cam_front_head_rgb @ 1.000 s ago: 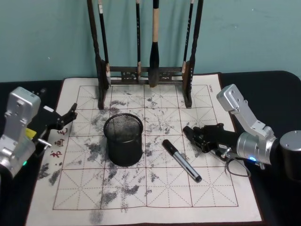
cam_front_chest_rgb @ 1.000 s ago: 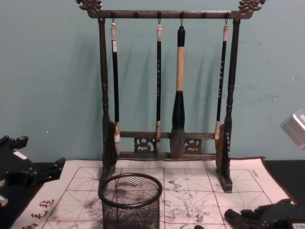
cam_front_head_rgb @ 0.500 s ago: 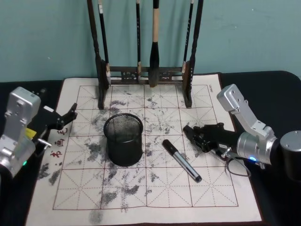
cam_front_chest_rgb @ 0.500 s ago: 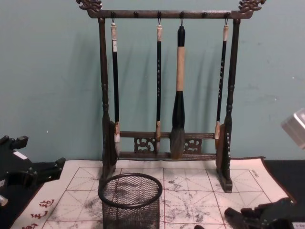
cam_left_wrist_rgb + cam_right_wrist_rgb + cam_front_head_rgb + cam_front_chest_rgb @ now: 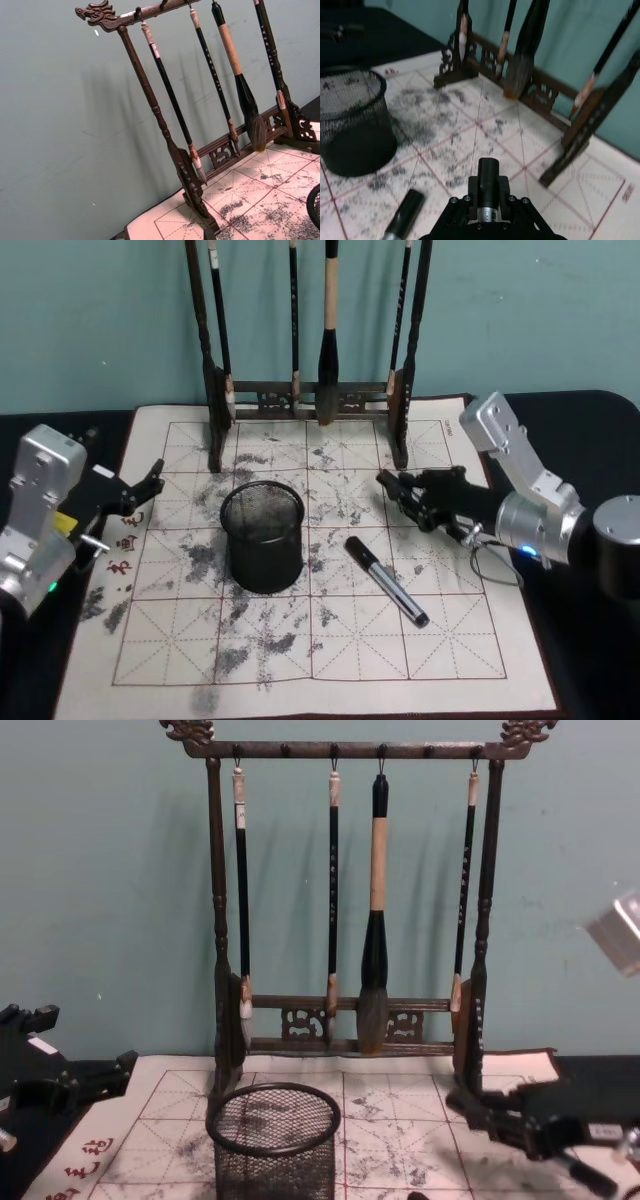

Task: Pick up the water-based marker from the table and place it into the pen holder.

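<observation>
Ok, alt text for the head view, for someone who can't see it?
A black-capped marker lies on the ink-stained grid mat, right of the black mesh pen holder; the right pincer is just beyond its cap, not touching. The left pincer is at the mat's left edge; a wooden brush rack stands behind.

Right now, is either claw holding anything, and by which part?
The right claw holds a marker by its black-capped end. Another marker lies free on the table; the right claw is near it, the left claw is empty at the left.
</observation>
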